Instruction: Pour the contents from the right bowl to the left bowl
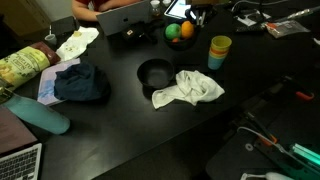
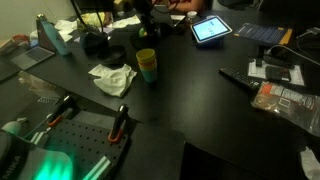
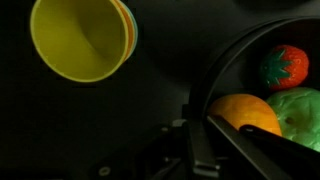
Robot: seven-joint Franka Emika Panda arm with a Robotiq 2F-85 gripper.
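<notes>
the orange ball (image 3: 245, 112) and the green ball (image 3: 298, 115) lie touching inside the right bowl (image 3: 228, 62), with a red strawberry-shaped piece (image 3: 283, 65) just beside them. the bowl appears to be held up off the table (image 1: 120, 130), but i judge nothing is tipped yet.

your gripper (image 3: 205, 138) is at the near rim of that bowl, and one finger seems to reach over the edge beside the orange ball. that looks like a rim pinch, the hold you need to lift and tilt a shallow bowl. the jaws are pressed onto the rim.

the yellow cup (image 3: 80, 40) stands near the bowl but apart from it, something to steer around rather than a target. the left bowl (image 1: 155, 72) lies empty nearer the table's middle, seemingly right against the white cloth (image 1: 188, 90), which could catch a low rim as you come over.

only the wrist view shows the finger at the rim. it does not show the left bowl at all. in an exterior view the right bowl melts into the dark table, and mainly the orange ball (image 1: 191, 29) and green ball (image 1: 186, 30) mark its place.
</notes>
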